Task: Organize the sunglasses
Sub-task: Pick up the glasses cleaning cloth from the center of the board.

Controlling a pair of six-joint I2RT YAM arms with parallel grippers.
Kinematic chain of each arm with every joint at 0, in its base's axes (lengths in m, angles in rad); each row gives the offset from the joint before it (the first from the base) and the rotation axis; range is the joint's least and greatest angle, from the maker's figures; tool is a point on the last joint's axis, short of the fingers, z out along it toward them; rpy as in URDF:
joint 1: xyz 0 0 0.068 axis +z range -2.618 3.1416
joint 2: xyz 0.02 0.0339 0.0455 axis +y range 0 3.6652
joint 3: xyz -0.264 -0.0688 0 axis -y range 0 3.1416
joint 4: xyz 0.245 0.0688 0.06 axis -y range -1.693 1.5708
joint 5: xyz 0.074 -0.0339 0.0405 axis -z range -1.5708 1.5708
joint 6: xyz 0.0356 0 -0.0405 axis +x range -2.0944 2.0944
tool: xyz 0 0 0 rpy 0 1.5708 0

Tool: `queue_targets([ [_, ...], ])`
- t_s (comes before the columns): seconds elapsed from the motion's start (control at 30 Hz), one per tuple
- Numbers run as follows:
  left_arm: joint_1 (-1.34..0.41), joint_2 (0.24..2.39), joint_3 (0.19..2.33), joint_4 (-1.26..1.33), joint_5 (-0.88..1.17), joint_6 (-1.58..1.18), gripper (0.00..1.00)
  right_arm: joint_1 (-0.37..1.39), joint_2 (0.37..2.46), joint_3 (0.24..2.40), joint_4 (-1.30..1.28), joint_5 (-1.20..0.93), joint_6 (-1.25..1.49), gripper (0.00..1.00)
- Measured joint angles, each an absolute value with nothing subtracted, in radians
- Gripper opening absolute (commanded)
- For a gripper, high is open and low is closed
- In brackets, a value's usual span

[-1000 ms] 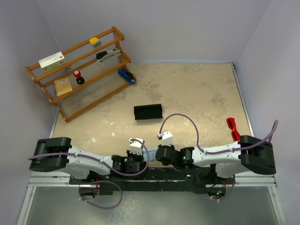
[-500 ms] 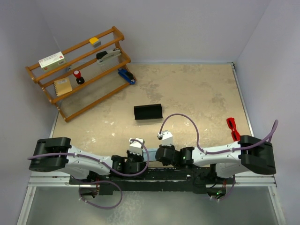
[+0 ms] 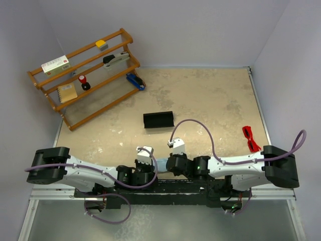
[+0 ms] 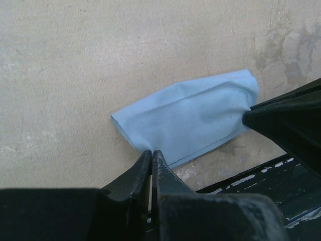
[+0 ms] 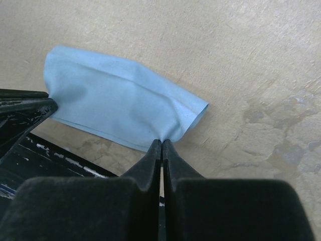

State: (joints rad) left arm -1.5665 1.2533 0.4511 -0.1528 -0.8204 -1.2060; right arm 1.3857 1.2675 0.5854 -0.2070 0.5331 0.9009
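Observation:
The red sunglasses point(image 3: 250, 138) lie folded on the table at the far right, just beyond my right arm's elbow. The black case point(image 3: 158, 120) stands in the middle of the table. A pale blue cloth point(image 4: 190, 115) lies at the near edge between my two grippers; it also shows in the right wrist view point(image 5: 115, 108). My left gripper point(image 4: 151, 152) is shut on the cloth's near left edge. My right gripper point(image 5: 162, 141) is shut on its right end. In the top view the left gripper point(image 3: 153, 170) and right gripper point(image 3: 166, 165) almost meet.
A wooden rack point(image 3: 85, 75) stands at the back left, holding a box, a notepad, a stapler and other small items. The black base rail point(image 4: 281, 175) runs along the near edge right beside the cloth. Walls close the table on three sides.
My right arm's elbow has swung out to the right, and the sunglasses now show whole. My left arm's elbow has moved left. Both grippers stay shut on the cloth.

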Motion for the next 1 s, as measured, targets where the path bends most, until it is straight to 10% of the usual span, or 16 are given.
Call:
queue_targets([
  [1.0,-1.155,1.256,0.688,-0.207,-0.713,-0.873,0.00,1.058,1.269,0.754,-0.170,0.422,0.631,0.00],
])
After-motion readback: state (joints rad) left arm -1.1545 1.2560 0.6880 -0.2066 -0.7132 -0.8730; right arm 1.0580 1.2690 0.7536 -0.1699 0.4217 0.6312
